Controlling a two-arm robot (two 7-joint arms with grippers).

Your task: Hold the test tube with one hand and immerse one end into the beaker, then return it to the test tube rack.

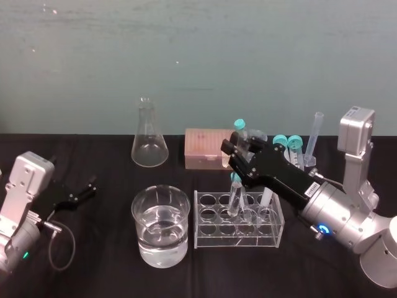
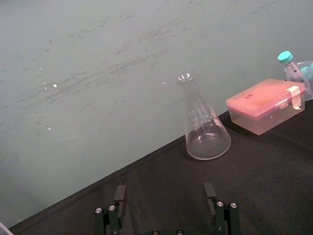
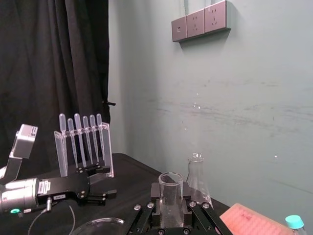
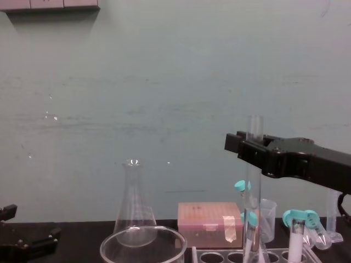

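test tube point(image 1: 234, 197) clenched upright in right hand point(image 1: 235, 161), lower end still above test tube rack point(image 1: 208, 239) just below it; beaker point(image 1: 140, 218) dip and return look not yet done, left gripper point(image 1: 91, 185) parked apart.

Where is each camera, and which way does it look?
Head: up high, looking down; left pincer and right pincer show.
Chest: lower, looking across at the wall; the right pincer shows, shut on the test tube.
Left wrist: on the left arm, facing the flask; the open left pincer shows.
Right wrist: on the right arm, facing the wall; its pincer shows.
Head and chest share the beaker.
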